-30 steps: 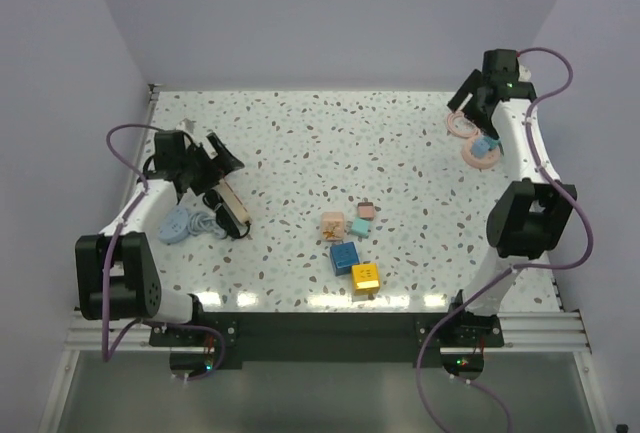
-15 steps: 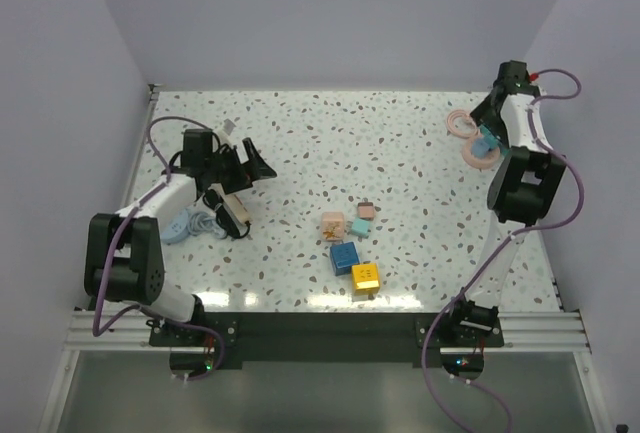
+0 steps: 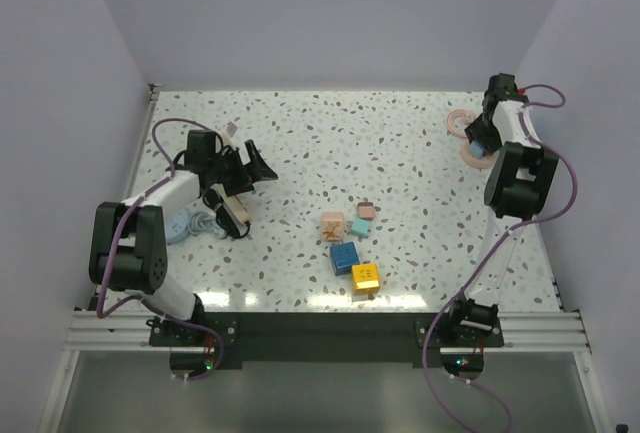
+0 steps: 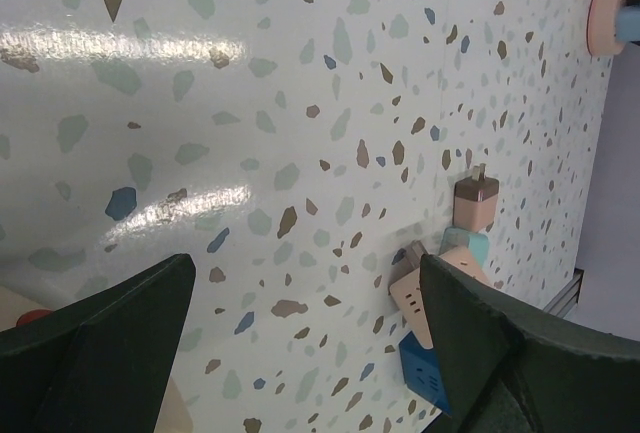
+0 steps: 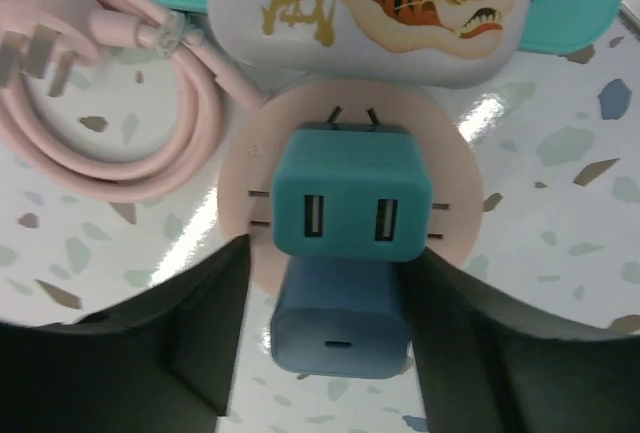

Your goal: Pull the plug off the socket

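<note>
The socket, a cream-beige bar, lies at the left of the table in the top view, with a small black plug at its near end. My left gripper hovers open just beyond and right of it; in the left wrist view the gripper spans bare terrazzo. At the far right, my right gripper is down over a round pink outlet disc. Its fingers straddle a blue charger below a teal USB charger. The right finger touches it; a narrow gap shows on the left.
Small coloured cubes sit mid-table: blue, yellow, peach, teal, pink. A pale blue round unit with a grey cord lies left of the socket. A pink coiled cable and a tiger-printed block lie beside the disc.
The left gripper swung away from the socket, to the right. The right arm folded in and lowered its gripper over the pink disc, and its jaws have narrowed around the blue charger.
</note>
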